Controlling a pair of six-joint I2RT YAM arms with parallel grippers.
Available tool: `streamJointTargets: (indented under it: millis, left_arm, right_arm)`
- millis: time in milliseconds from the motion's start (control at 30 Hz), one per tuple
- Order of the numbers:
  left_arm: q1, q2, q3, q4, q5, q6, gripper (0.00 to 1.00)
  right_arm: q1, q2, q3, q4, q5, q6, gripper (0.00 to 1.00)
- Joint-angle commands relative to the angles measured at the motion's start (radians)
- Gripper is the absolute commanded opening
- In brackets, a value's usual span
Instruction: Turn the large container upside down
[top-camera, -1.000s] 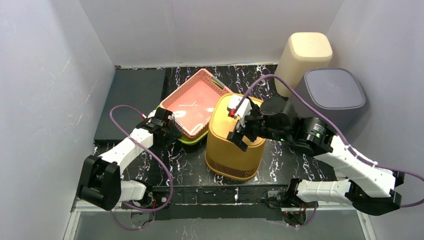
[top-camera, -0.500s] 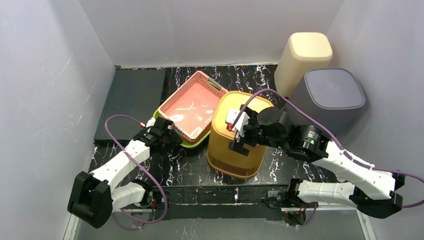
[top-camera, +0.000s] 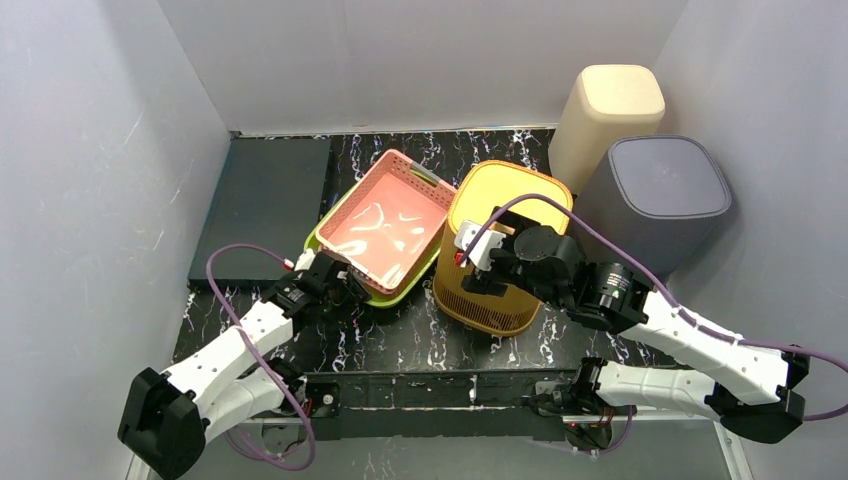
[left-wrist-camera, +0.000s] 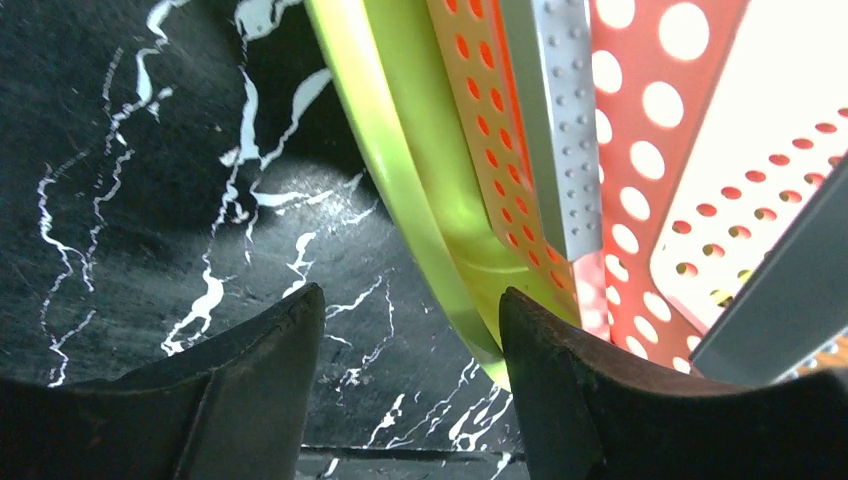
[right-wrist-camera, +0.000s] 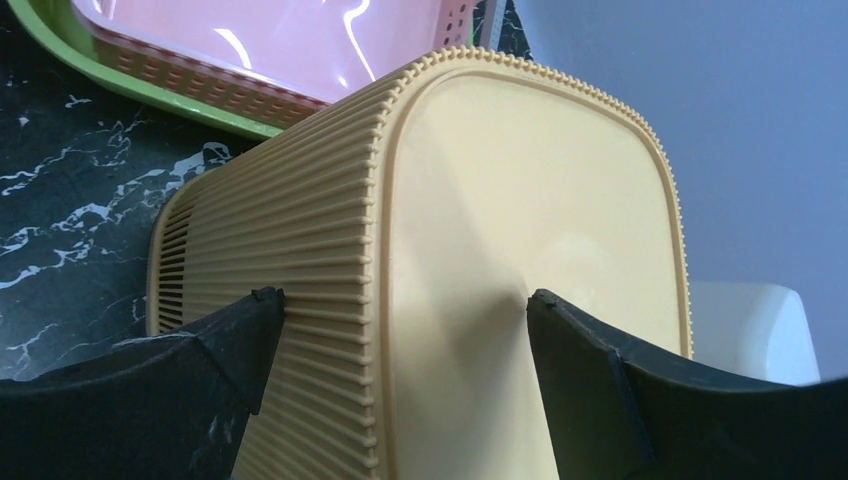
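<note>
The large yellow ribbed container (top-camera: 505, 250) stands in the middle of the table with its flat closed base facing up, leaning slightly toward the back. In the right wrist view it (right-wrist-camera: 450, 250) fills about half the frame. My right gripper (top-camera: 478, 262) is open, its fingers (right-wrist-camera: 200, 370) straddling the edge between the ribbed side and the flat base, and it holds nothing. My left gripper (top-camera: 345, 290) is partly open and empty, low over the table at the near corner of the green tray (left-wrist-camera: 400, 150).
A pink perforated basket (top-camera: 385, 220) lies in the green tray (top-camera: 330, 255), touching the yellow container's left side. A cream bin (top-camera: 607, 115) and a grey bin (top-camera: 660, 195) stand upside down at the back right. A dark mat (top-camera: 265, 205) lies at the left.
The yellow container has shifted back and to the right, showing more of its base. My right gripper moved with it. My left arm drew back toward the near left, and the pink basket settled flatter.
</note>
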Motion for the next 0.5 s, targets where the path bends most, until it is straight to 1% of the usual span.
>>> streamJointTargets:
  millis: [0, 100, 233, 300, 400, 467]
  left_arm:
    - [-0.061, -0.021, -0.017, -0.062, -0.012, -0.058, 0.62]
    - [-0.105, -0.045, -0.033, -0.062, -0.027, -0.095, 0.62]
    - [-0.164, -0.077, -0.046, -0.069, -0.049, -0.147, 0.62]
    - [-0.19, -0.085, -0.043, -0.079, -0.058, -0.161, 0.62]
    - [-0.223, -0.095, -0.034, -0.094, -0.066, -0.174, 0.62]
    - [-0.25, -0.099, -0.029, -0.108, -0.075, -0.189, 0.62]
  right_arm:
    - [-0.006, -0.021, -0.001, 0.128, 0.1, -0.059, 0.99]
    - [-0.008, -0.015, 0.003, 0.162, 0.222, -0.04, 0.99]
    - [-0.01, -0.009, 0.051, 0.162, 0.303, 0.049, 0.99]
    - [-0.009, -0.019, 0.074, 0.167, 0.297, 0.093, 0.99]
    - [-0.008, -0.042, 0.13, 0.147, 0.247, 0.227, 0.99]
    - [-0.009, -0.044, 0.18, 0.099, 0.206, 0.361, 0.99]
